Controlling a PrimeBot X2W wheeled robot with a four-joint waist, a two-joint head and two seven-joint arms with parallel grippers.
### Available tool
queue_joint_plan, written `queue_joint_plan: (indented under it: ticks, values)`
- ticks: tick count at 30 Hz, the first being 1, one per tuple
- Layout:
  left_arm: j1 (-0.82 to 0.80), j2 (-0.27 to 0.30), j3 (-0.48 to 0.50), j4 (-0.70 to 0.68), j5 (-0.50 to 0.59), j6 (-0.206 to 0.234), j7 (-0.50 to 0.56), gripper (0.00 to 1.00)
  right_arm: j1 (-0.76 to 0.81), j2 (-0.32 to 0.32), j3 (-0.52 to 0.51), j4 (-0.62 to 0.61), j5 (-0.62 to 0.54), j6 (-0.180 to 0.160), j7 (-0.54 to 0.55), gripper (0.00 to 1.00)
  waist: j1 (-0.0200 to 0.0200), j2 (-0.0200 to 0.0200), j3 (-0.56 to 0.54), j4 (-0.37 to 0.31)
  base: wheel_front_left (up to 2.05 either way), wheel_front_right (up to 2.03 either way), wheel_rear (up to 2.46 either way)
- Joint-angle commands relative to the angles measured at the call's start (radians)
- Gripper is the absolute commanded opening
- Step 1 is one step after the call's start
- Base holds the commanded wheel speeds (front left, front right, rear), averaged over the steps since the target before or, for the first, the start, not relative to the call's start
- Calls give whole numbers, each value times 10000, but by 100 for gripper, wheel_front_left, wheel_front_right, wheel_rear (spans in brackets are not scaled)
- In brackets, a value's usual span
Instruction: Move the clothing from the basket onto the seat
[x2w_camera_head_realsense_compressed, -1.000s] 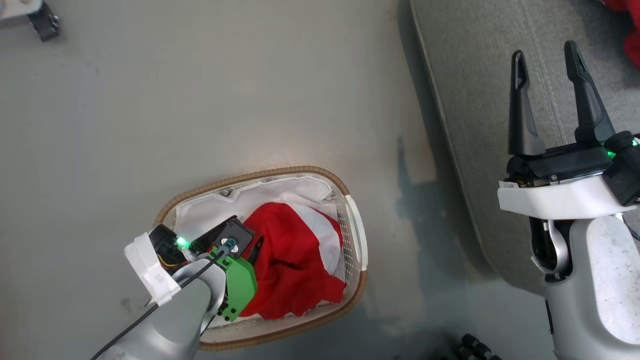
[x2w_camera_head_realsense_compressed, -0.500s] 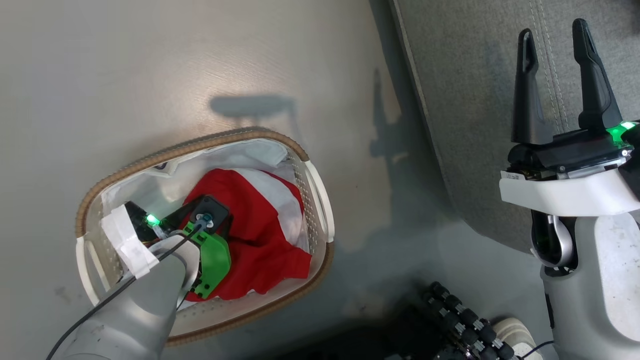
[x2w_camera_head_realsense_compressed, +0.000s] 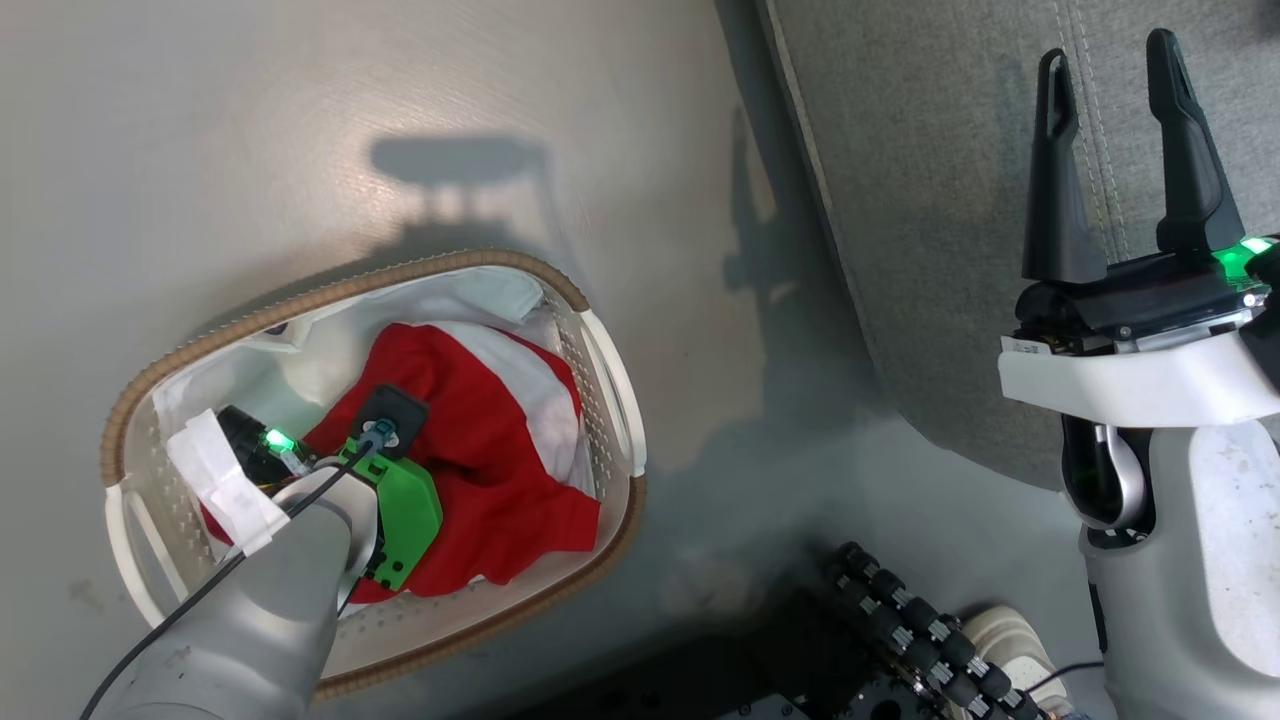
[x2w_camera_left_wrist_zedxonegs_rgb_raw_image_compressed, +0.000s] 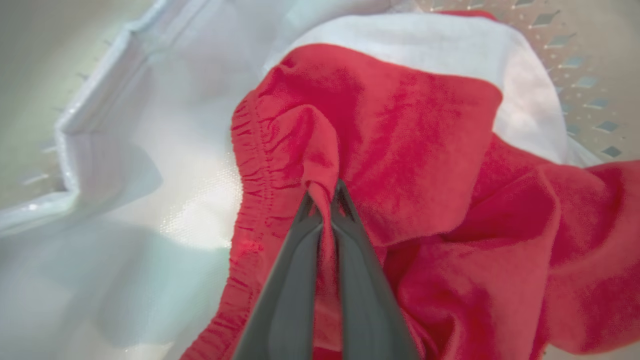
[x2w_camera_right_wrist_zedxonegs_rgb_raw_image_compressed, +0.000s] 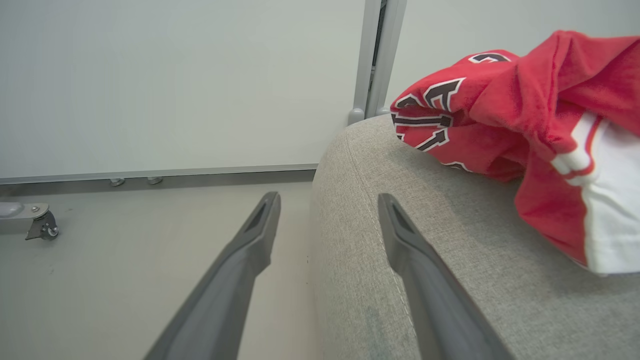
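Observation:
A red garment with a white panel (x2w_camera_head_realsense_compressed: 480, 450) lies crumpled in the white basket with a brown woven rim (x2w_camera_head_realsense_compressed: 330, 290). My left arm (x2w_camera_head_realsense_compressed: 300, 560) reaches down into the basket. In the left wrist view my left gripper (x2w_camera_left_wrist_zedxonegs_rgb_raw_image_compressed: 325, 192) is shut on a fold of the red garment (x2w_camera_left_wrist_zedxonegs_rgb_raw_image_compressed: 400, 150), beside its gathered elastic edge. My right gripper (x2w_camera_head_realsense_compressed: 1110, 60) hangs open and holds nothing, above the edge of the grey seat (x2w_camera_head_realsense_compressed: 950, 200). In the right wrist view the right gripper (x2w_camera_right_wrist_zedxonegs_rgb_raw_image_compressed: 327, 202) points past the seat (x2w_camera_right_wrist_zedxonegs_rgb_raw_image_compressed: 425, 300), where a red jersey with black numerals (x2w_camera_right_wrist_zedxonegs_rgb_raw_image_compressed: 500, 110) lies.
The white cloth liner (x2w_camera_left_wrist_zedxonegs_rgb_raw_image_compressed: 125, 175) covers the basket's inside. Grey floor (x2w_camera_head_realsense_compressed: 300, 120) lies between basket and seat. Black rollers of my base (x2w_camera_head_realsense_compressed: 920, 640) show at the bottom. A caster (x2w_camera_right_wrist_zedxonegs_rgb_raw_image_compressed: 42, 225) and a pale wall panel (x2w_camera_right_wrist_zedxonegs_rgb_raw_image_compressed: 175, 75) stand beyond the seat.
The head camera has shifted, so the basket shows further left. My left gripper has gone from beside the red garment down onto it. The right gripper stays open.

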Motion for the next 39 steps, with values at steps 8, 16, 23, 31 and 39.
queue_joint_plan:
  ticks: [8, 16, 23, 31, 39]
  values:
    - [430, -16, 630, -917, -665, 20, -262, 0, 206, -24, -65, 551, -337, -14, -20, 100, -2, 0, -1329, 455, 0, 0, 0]
    - [1338, 376, 1292, -3394, -760, 7, -265, 0, 768, -27, -312, 1159, -734, -14, -20, 100, -2, 0, -2996, 1023, 0, 0, 0]
    - [2126, 666, 1450, -5227, -513, -18, -265, 0, 1526, -28, -490, 1720, -1037, -14, -20, 100, -2, 0, -4763, 1547, 0, 0, 0]
    - [2379, 1161, 1525, -6891, -520, -27, -268, 0, 2414, -28, -497, 2263, -1185, -14, -20, 100, -2, 0, -6563, 1929, 0, 0, 0]
    - [1322, 1761, 1475, -7846, -955, -28, -60, 0, 2782, -28, -155, 2620, -1246, -14, -20, 100, -2, 0, -7653, 1957, 0, 0, 0]
